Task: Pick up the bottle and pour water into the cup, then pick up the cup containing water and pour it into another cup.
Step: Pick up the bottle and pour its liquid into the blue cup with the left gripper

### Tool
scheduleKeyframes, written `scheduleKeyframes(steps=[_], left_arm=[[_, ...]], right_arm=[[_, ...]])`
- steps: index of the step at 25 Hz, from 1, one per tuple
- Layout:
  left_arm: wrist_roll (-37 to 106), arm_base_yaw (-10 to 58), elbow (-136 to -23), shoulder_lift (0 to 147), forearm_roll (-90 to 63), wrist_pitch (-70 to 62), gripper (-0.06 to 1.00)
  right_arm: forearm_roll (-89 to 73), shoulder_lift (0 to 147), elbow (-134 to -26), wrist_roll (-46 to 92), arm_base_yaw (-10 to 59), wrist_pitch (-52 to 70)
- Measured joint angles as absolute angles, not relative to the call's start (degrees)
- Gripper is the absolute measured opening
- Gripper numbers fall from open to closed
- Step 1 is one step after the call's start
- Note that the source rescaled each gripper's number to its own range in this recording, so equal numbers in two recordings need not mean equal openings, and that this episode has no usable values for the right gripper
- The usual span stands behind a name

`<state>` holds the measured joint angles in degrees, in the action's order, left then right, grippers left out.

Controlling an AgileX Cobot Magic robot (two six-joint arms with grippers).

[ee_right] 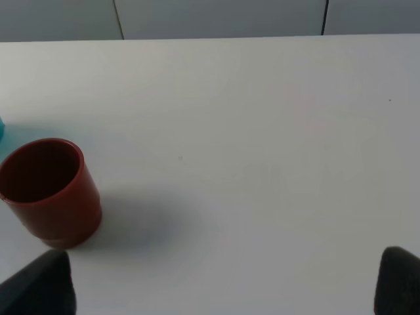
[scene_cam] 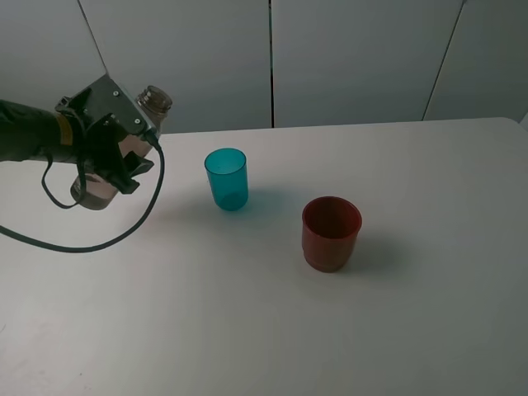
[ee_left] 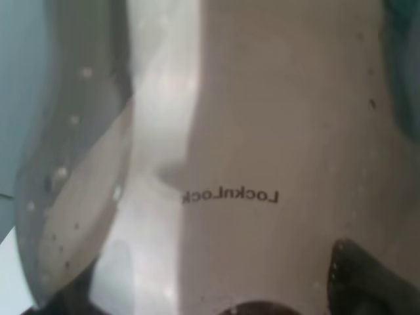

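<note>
My left gripper is shut on the clear bottle at the far left of the table. The bottle is tilted, its open neck pointing up and toward the teal cup. Its wall fills the left wrist view, with droplets inside and one dark finger at the edge. The teal cup stands upright to the right of the bottle, apart from it. The red-brown cup stands upright further right and nearer the front. My right gripper is open over bare table, to the side of the red-brown cup, holding nothing.
The white table stretches to a grey panelled wall behind. A black cable loops from the left arm down over the table. The right arm is outside the exterior high view.
</note>
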<state>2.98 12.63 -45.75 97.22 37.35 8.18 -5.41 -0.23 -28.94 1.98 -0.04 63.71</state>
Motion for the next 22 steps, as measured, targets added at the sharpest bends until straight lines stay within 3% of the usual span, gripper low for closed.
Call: scheduleKeyframes(steps=[16, 22], left_arm=[[6.1, 15.3, -46.0, 97.1, 37.6, -2.2, 0.03], [6.2, 15.4, -51.8, 97.1, 39.3, -8.3, 0.03]], right_arm=[[-5.4, -0.2, -28.9, 2.0, 0.0, 63.7], [-5.4, -0.2, -28.9, 2.0, 0.0, 63.7]])
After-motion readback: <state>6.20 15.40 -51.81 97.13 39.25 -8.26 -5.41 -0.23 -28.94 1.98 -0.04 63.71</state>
